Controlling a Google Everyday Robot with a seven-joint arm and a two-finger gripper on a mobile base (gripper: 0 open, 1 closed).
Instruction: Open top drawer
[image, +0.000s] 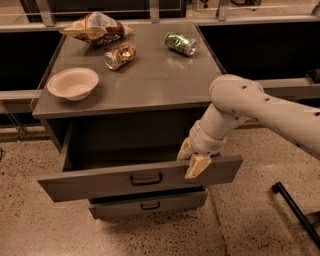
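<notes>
Pulling looks like the step in hand: the top drawer (95, 184) stands well out of the cabinet (160, 85), its box dark, with nothing visible inside. The gripper (192, 159) sits at the front panel's right end, one finger behind the top edge and one before it, loosely astride it. Next, I judge, comes a short straight draw outward, then release. The bowl (73, 83) on top looks empty.
</notes>
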